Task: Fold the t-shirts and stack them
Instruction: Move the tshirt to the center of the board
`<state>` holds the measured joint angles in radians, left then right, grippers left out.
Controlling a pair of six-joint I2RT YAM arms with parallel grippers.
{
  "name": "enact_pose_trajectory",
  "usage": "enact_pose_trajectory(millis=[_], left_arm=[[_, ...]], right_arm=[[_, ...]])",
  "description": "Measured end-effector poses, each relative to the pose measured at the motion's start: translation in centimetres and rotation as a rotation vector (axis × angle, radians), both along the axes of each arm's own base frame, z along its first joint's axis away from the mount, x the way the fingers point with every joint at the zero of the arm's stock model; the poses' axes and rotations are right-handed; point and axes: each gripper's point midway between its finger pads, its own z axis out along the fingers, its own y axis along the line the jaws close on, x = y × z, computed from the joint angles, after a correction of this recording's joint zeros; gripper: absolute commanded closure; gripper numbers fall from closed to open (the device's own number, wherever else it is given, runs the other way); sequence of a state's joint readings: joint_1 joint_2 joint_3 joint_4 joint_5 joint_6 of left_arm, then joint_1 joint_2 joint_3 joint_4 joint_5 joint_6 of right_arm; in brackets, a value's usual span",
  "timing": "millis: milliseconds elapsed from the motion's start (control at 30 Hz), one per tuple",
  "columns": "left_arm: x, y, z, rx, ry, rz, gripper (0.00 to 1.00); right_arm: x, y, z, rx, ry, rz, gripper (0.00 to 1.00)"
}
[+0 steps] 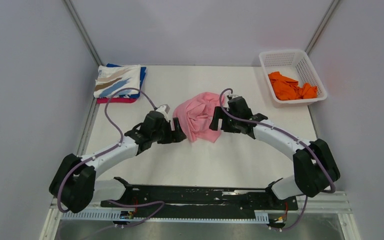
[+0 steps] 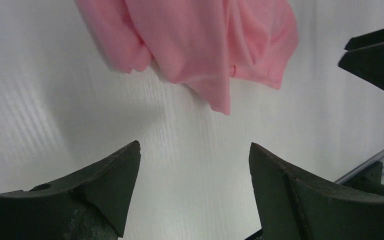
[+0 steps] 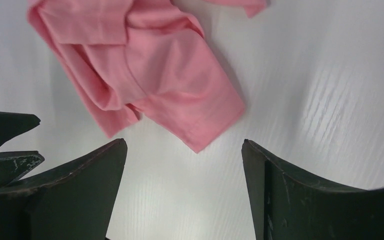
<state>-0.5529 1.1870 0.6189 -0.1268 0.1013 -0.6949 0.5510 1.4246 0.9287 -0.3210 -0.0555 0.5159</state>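
Top external view: two arms reach inward over a white table (image 1: 205, 165), with their tips on either side of one garment.
Pink t-shirt (image 1: 198, 120): lies crumpled and unfolded near the table's centre, slightly toward 12 o'clock. Loose folds and a hemmed corner show in both wrist views.
Left gripper (image 2: 194, 147): sits just beside the pink t-shirt at its 8 o'clock. The jaws are spread wide with only bare table between the fingers. The cloth is ahead of the tips and not touching them.
Right gripper (image 3: 183, 145): sits at the pink t-shirt's 3 o'clock. The jaws are spread wide and pinch nothing. One hemmed corner of the shirt reaches to the mouth of the gap between the fingertips. Whether the fingers touch the cloth cannot be told.
Gripper spacing: the two tips are near each other across the garment, and each shows at the edge of the other's wrist view.
Folded stack (image 1: 120, 82): rests at the table's 10 o'clock corner, well apart from both grippers. The top shirt is white with blue and tan streaks. A blue edge shows beneath it and a magenta edge at the bottom.
Basket (image 1: 292, 54): white plastic lattice, at the table's 2 o'clock corner.
Orange t-shirt (image 1: 292, 87): bunched inside the basket, toward its 6 o'clock end.
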Motion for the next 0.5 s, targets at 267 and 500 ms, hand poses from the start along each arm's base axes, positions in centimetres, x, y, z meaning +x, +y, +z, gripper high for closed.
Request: enact_pose_trajectory(millis=[267,500], left_arm=[[0.5,-5.9,-2.4,0.001,0.066,-0.118,0.43],[2.5,-6.9,-4.9,0.060,0.117,-0.078,0.73]], right_arm=[[-1.4,-0.1,-5.8,0.000,0.204,-0.020,0.25],[-1.0,0.6,-7.8,0.008,0.254,-0.030,0.32]])
